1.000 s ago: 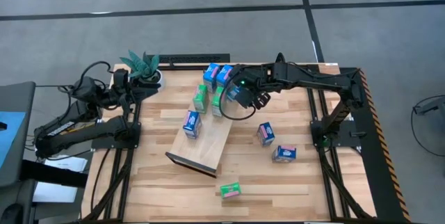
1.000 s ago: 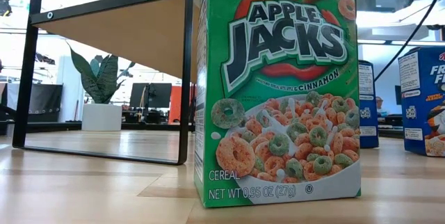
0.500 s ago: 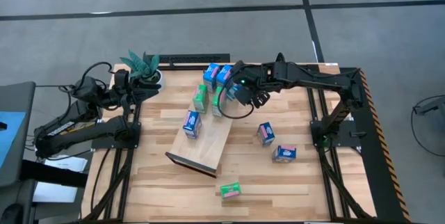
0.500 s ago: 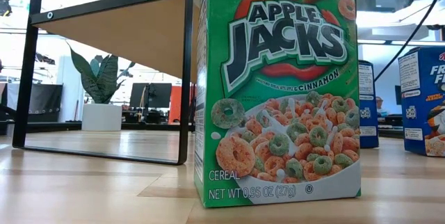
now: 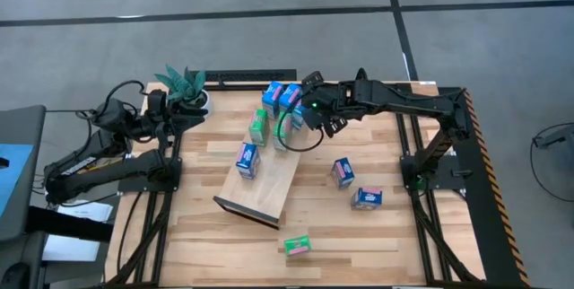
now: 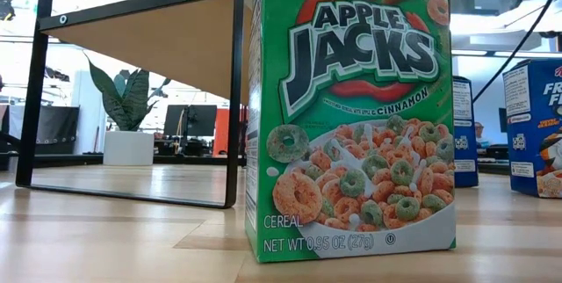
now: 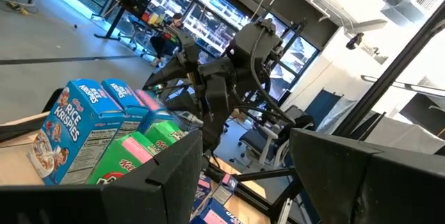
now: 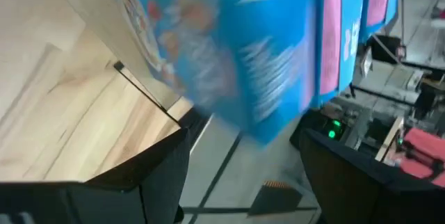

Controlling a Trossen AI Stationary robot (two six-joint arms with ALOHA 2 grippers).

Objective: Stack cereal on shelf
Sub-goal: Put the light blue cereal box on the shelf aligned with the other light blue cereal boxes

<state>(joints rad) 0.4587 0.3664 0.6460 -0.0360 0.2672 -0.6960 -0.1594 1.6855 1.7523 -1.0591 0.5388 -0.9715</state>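
It looks like a robotics lab or workshop: a slatted wooden table (image 5: 377, 235) on a dark metal frame stands on a bare grey concrete floor (image 5: 269, 20), and past a potted plant (image 6: 127, 112) there are monitors (image 6: 189, 120), office chairs (image 7: 261, 144) and bright overhead lights.

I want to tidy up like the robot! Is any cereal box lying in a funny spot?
Yes. One green box stands upright near the table's front edge, close to the shelf. Two blue boxes sit loose on the table to the shelf's right, turned at odd angles. The other boxes stand on the shelf.
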